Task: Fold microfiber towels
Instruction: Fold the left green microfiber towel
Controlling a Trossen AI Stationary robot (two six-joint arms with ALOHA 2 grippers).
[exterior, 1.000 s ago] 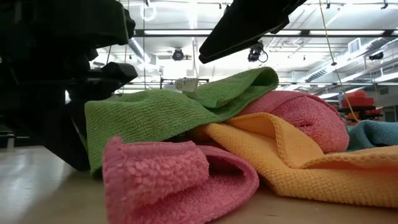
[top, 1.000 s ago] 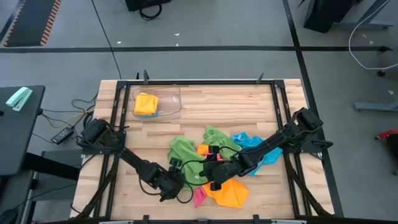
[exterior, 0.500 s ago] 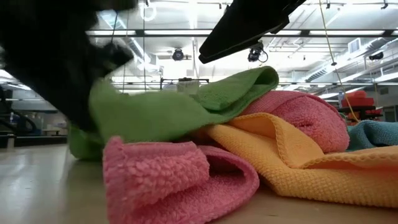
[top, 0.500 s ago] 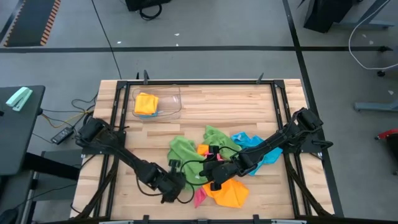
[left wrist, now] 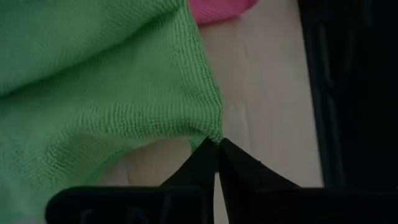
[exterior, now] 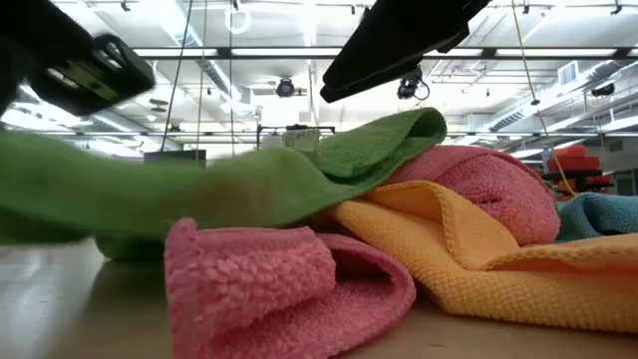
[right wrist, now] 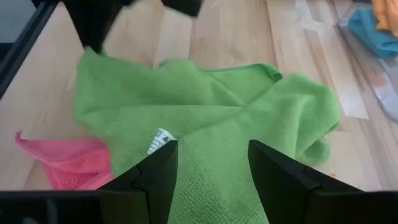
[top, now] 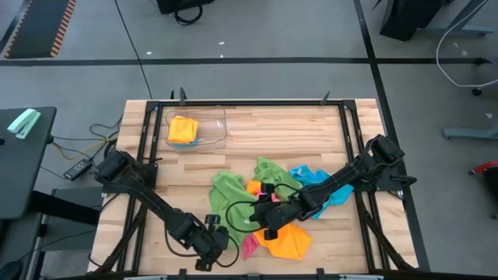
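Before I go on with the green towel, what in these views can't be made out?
- Low view: green towel motion-blurred at its pulled end; left tool there not identifiable.
- High view: pile's lower towels covered by the right arm; right tool hard to pick out.
- Left wrist view: left tool shut on the corner; towel cut by the frame edges.

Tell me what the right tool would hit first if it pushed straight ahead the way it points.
Most likely the green towel: it lies spread directly beyond the right tool, whose fingers stand open. Depth is hard to judge.
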